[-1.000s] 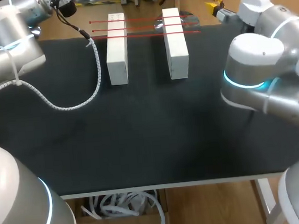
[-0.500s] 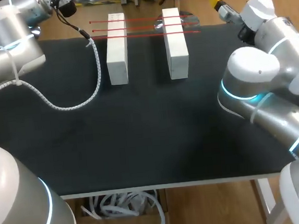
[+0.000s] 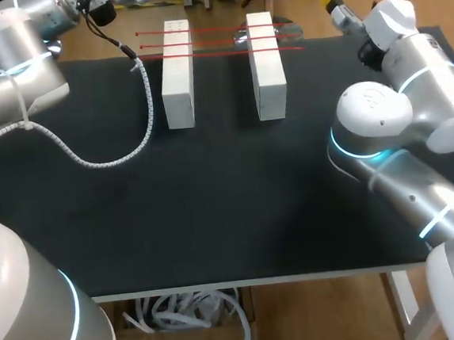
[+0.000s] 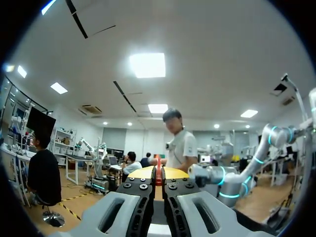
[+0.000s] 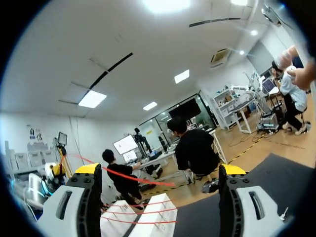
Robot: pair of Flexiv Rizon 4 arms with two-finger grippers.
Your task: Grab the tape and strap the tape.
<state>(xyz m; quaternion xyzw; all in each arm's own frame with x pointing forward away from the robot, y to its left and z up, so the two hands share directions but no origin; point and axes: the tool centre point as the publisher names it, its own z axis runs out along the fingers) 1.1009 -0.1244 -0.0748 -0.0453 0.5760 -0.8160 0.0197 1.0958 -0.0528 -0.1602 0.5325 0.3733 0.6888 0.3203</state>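
Red tape (image 3: 220, 41) across rectangular white blocks (image 3: 177, 75)

The desk (image 3: 215, 211) is covered in a matt black sheet that looks like cloth, with a smooth white edge on its near side. The left block (image 3: 176, 72) and right block (image 3: 266, 63) are matt white; their material is unclear. The red tape (image 3: 217, 40) across them is thin and smooth. The left arm (image 3: 12, 81) and right arm (image 3: 401, 119) have glossy silver-grey shells. A cable (image 3: 114, 156) wears ribbed white plastic wrap. The left gripper (image 4: 158, 174) has fingers (image 4: 123, 212) of pale satin plastic with black screwed inner plates. The right gripper (image 5: 158, 182) has the same plastic, with glossy yellow tips.
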